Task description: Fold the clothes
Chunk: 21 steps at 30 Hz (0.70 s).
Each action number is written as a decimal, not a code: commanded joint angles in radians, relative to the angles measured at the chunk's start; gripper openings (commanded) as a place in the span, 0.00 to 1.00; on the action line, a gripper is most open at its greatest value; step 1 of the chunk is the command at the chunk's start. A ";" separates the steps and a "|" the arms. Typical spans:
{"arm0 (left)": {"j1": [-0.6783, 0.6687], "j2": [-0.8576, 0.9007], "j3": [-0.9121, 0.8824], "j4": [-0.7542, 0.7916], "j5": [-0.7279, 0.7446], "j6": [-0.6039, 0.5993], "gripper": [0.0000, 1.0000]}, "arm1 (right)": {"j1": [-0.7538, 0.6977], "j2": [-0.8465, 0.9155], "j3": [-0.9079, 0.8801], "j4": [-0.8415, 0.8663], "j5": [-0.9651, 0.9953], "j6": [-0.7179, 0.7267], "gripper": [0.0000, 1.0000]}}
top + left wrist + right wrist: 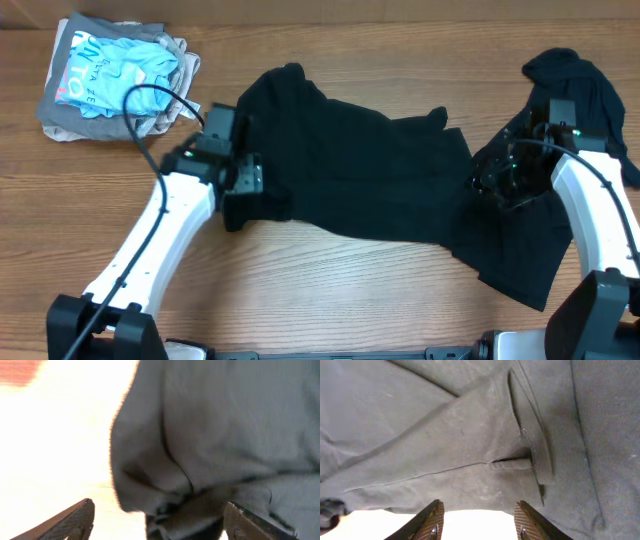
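A large black garment lies spread and wrinkled across the middle of the table. Its right part hangs toward the front edge. In the left wrist view its rumpled edge fills the upper right. My left gripper is at the garment's left edge, jaws open, with a bunched bit of fabric lying between the fingers. My right gripper is over the garment's right part, jaws open, with a hem and seam just ahead of the fingertips. A second black garment lies bunched at the back right.
A folded pile of grey and light blue clothes sits at the back left. A black cable loops over it from the left arm. Bare wooden table shows along the front.
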 commanded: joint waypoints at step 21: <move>0.034 -0.009 0.535 -0.217 0.133 0.202 1.00 | 0.002 0.003 0.349 -0.155 -0.065 -0.064 0.63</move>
